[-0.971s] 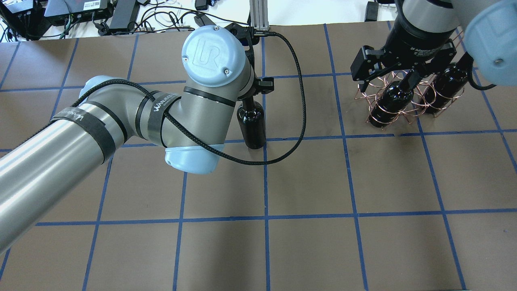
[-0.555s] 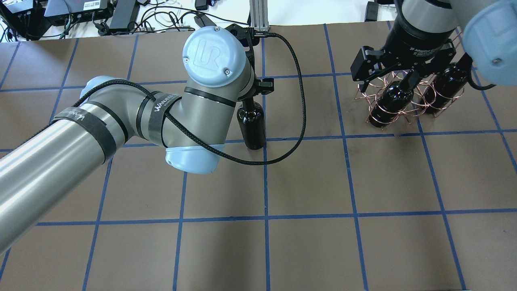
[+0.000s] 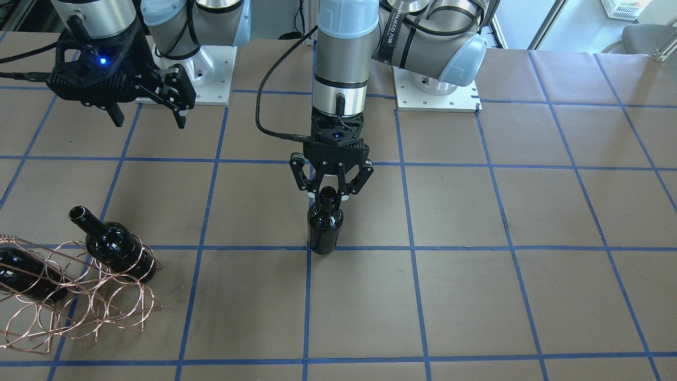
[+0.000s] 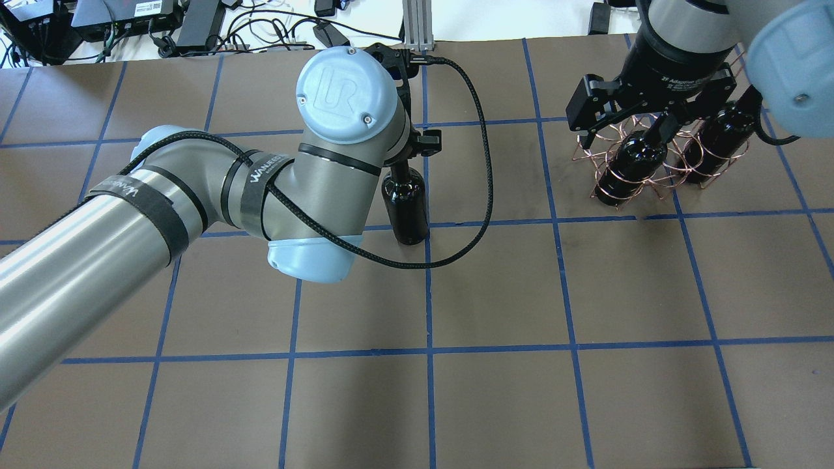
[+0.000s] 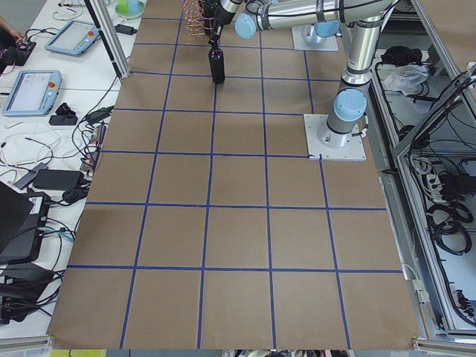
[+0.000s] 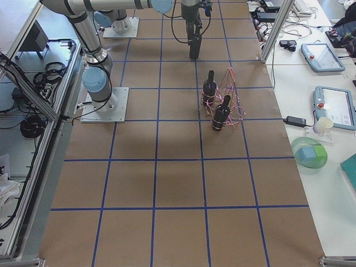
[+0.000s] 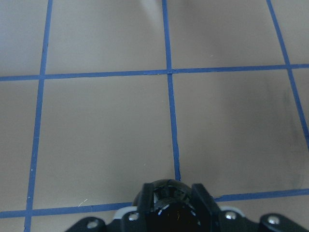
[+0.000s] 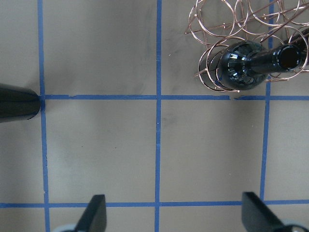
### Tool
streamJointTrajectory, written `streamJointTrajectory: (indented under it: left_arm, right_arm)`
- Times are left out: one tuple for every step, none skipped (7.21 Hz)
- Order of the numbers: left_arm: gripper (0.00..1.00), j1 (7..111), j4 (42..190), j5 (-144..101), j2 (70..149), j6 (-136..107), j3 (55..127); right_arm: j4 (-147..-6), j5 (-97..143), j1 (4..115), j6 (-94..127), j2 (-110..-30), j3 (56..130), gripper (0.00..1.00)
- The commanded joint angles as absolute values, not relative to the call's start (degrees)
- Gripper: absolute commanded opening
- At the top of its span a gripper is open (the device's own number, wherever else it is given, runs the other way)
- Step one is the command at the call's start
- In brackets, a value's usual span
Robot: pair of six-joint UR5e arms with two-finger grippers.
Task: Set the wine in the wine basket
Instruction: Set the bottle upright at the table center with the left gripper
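Currently my left gripper is clamped on the neck of the wine, which stands upright on the table at a blue tape line, well apart from the wine basket and off to its left as I face it. My right gripper hangs with jaws spread wide and empty, above the table near the wine basket, where two other dark bottles lie tilted in the loops.
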State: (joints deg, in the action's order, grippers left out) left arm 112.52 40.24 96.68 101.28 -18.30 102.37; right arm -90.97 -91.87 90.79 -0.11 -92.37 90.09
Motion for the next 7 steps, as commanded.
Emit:
streamJointTrajectory:
  left_arm:
    - [0.21,112.59,40.25,96.68,101.34,-18.37,102.48]
    - [0.36,112.59,40.25,96.68,101.34,-18.46,102.48]
    - [0.43,112.59,40.25,96.68,101.25,-18.72,102.48]
    - [0.51,112.59,40.25,96.68,101.34,-18.81,102.48]
    - [0.56,112.59,40.17,96.85,101.25,-18.55,102.39]
    - [0.63,112.59,40.25,96.68,101.34,-18.81,102.39]
    - [0.77,112.59,40.17,96.42,101.25,-19.07,102.13]
  right_arm:
    - [-90.97,-91.93,90.79,-0.18,-92.37,90.09,1.00]
    - [-90.97,-91.93,90.79,-0.18,-92.37,90.09,1.00]
    - [-90.97,-91.93,90.79,-0.18,-92.37,90.09,1.00]
    - [-90.97,-91.93,90.79,-0.09,-92.37,90.09,1.00]
    - [-90.97,-91.93,90.79,-0.09,-92.37,90.09,1.00]
    - [-90.97,-91.93,90.79,-0.09,-92.37,90.09,1.00]
    - [-90.97,-91.93,90.79,-0.09,-92.37,90.09,1.00]
